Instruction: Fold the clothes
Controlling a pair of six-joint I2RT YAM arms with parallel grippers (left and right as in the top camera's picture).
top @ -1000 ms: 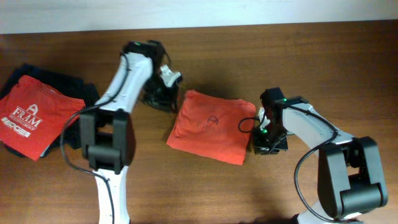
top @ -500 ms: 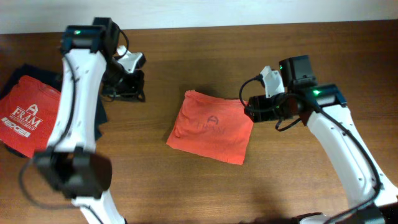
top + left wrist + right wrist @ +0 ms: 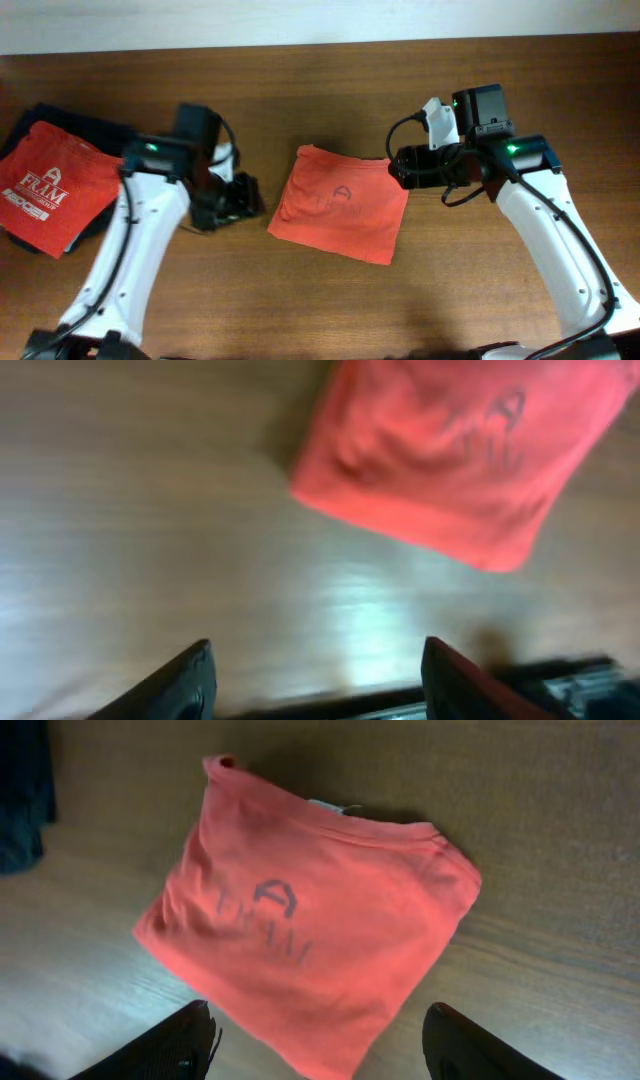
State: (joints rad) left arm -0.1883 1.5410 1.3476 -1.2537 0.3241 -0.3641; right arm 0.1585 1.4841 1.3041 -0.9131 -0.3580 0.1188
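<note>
- The orange-red T-shirt [image 3: 340, 205] lies folded into a compact, roughly square packet near the middle of the wooden table [image 3: 300, 80]; it sits turned at a slant, with one corner pointing towards the lower right in the overhead view
- Its upper face is mostly plain; a faint dark emblem shaped like an "A", with lettering under it, shows through the cloth; on my right wrist camera a small white label [image 3: 330, 808] peeks out at the folded edge
- My left gripper [image 3: 318, 660] is just left of the shirt, apart from it; its two fingers [image 3: 190, 680] stand wide apart with only bare wood between them; it holds nothing
- My right gripper [image 3: 320, 1020] is at the shirt's upper right corner in the overhead view; its fingers [image 3: 455, 1045] are spread wide too, with the packet lying beyond them and nothing clamped; from overhead I cannot tell whether it touches the cloth
- At the far left of the table lies a folded red shirt with a white "FRAM" logo [image 3: 50, 185]; it rests on top of a dark garment [image 3: 60, 115], well apart from the orange-red packet
- The left wrist picture is blurred, so I read no finer detail there
</note>
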